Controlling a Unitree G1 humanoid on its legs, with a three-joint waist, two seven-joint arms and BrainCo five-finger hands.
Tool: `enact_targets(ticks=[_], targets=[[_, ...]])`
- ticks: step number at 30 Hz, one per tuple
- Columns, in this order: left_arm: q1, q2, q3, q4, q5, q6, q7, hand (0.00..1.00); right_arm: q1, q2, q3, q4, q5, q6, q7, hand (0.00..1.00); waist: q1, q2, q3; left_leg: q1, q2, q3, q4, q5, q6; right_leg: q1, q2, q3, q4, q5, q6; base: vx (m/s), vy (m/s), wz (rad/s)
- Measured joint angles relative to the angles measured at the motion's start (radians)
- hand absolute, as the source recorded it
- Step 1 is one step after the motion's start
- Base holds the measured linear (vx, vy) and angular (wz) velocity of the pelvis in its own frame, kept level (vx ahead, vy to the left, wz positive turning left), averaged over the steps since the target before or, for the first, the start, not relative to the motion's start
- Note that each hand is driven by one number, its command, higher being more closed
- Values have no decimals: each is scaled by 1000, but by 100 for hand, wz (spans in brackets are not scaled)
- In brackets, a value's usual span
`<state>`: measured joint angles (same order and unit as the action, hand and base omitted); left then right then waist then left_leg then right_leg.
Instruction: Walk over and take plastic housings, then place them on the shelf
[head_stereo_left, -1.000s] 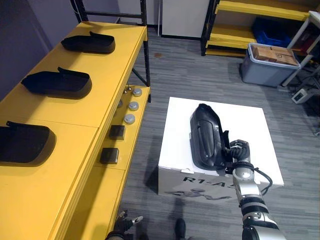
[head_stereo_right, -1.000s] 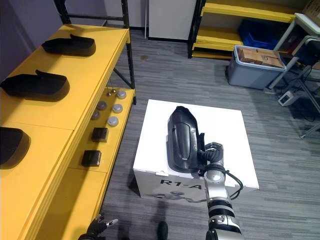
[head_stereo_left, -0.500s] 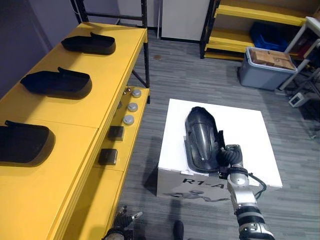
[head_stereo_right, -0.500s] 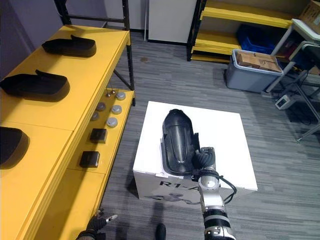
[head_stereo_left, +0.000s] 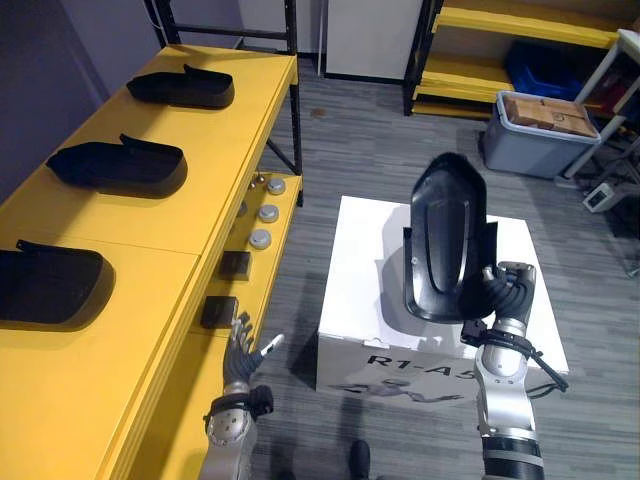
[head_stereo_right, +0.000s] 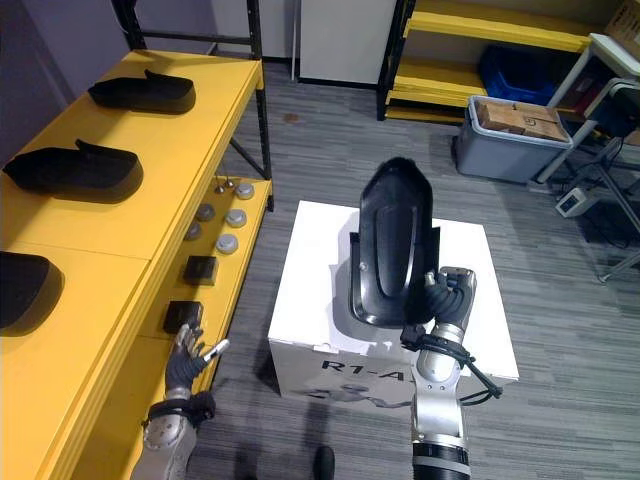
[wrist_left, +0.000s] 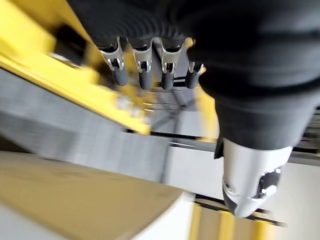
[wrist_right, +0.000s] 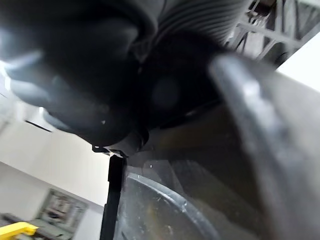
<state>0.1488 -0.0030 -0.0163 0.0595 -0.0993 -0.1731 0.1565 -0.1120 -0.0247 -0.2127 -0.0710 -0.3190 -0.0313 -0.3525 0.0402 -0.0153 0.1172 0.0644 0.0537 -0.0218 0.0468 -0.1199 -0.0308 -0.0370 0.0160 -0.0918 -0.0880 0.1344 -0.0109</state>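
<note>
A long black plastic housing (head_stereo_left: 447, 235) stands nearly upright in the air above the white box (head_stereo_left: 366, 260), its hollow side toward me. My right hand (head_stereo_left: 503, 297) grips its lower right edge with curled fingers; the housing (wrist_right: 210, 165) fills the right wrist view up close. My left hand (head_stereo_left: 241, 345) hangs low beside the yellow shelf (head_stereo_left: 165, 215), fingers straight and holding nothing, as its fingers (wrist_left: 145, 67) show in the left wrist view. Three more black housings lie on the shelf top: one far (head_stereo_left: 183, 87), one in the middle (head_stereo_left: 120, 165), one near (head_stereo_left: 50, 283).
Round grey parts (head_stereo_left: 262, 225) and two dark blocks (head_stereo_left: 220, 308) sit on the shelf's lower level. A grey bin with a cardboard box (head_stereo_left: 540, 128) stands at the back right near another yellow rack (head_stereo_left: 480, 60). Grey floor runs between the shelf and the white box.
My right hand has lifted the housing off the white box and tipped it upright. My left hand has risen into view beside the shelf.
</note>
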Motion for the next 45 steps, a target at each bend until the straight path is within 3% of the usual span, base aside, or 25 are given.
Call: enact_targets(ticks=[10, 27, 28, 34, 35, 41, 45], targets=[[-126, 1, -162, -83, -135, -14, -8, 0, -1, -1, 185, -89, -92, -33, 25, 100, 1, 23, -27, -9, 2, 14, 21, -1, 1, 0, 5, 3, -4, 14, -9, -35, 17, -3], [-225, 16, -300, -37, -252, -5, 9, 0, -14, -16, 393, -96, -115, -41, 71, 100, -1, 25, -63, -31, 0, 30, 39, 0, 1, -22, 4, 22, -5, 34, -10, -22, 27, -4], [-229, 16, -311, -33, -261, -2, 11, 100, -14, -17, 407, -96, -115, -47, 73, 100, -1, 25, -65, -33, -1, 29, 41, 0, 1, -22, 2, 21, -5, 35, -9, -23, 42, 4], [-234, 27, -328, 3, -293, 10, 16, 100, -14, -18, 434, -73, -114, -64, 78, 100, -2, 25, -93, -45, -5, 22, 49, 2, 3, -30, -3, 17, -5, 40, -10, -11, 40, 3], [-234, 28, -328, 3, -295, 10, 18, 100, -14, -19, 435, -69, -114, -64, 78, 0, -2, 25, -93, -45, -5, 22, 50, 2, 3, -30, -4, 17, -5, 40, -10, -18, 47, 0], [-235, 52, -321, 5, -311, 10, 62, 100, -11, -58, 489, -62, -79, -85, 80, 0, -15, 24, -95, -53, -5, 22, 60, 2, 3, -31, -6, 12, -5, 44, -8, -18, 37, 1], [-235, 53, -308, 5, -298, 28, 77, 100, -4, -57, 491, -61, -18, -125, 107, 0, -24, 22, -97, -59, -5, 19, 64, 2, 3, -31, -7, 5, -5, 44, -9, 0, 37, 4]])
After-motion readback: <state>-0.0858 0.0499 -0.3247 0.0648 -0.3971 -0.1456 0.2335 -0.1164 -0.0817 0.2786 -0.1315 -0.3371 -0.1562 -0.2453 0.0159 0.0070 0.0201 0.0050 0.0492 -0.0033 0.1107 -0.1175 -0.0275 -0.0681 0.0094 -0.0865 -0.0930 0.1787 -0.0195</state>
